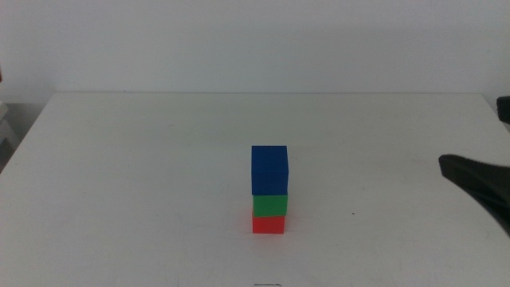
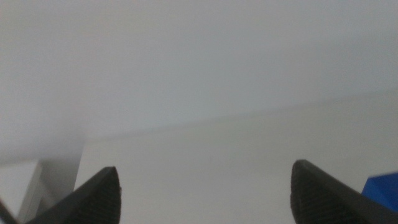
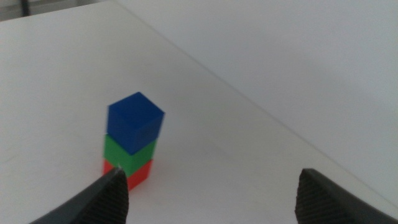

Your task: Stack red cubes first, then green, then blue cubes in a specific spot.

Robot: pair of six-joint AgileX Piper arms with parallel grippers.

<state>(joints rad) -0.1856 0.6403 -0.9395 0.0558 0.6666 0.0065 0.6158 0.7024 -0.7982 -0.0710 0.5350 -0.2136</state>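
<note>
the right gripper (image 3: 208, 193) hangs with jaws spread wide and empty, well apart from the stack ahead of it, where the red cube (image 1: 268, 224) sits on the white table (image 1: 119, 175). the green cube (image 1: 270, 205) rests on it and the blue cube (image 1: 269, 169) tops both. the left gripper (image 2: 205, 193), jaws also apart and holding nothing, sees only a blue corner just beside one jaw.

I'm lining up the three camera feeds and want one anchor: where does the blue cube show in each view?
Middle view: the blue cube tops the stack near the table's centre, on the green cube.
Left wrist view: only a blue corner shows beside one jaw of the open left hand.
Right wrist view: it tops the stack, beyond the open right hand.
Shared landmark: the table's far edge.
</note>
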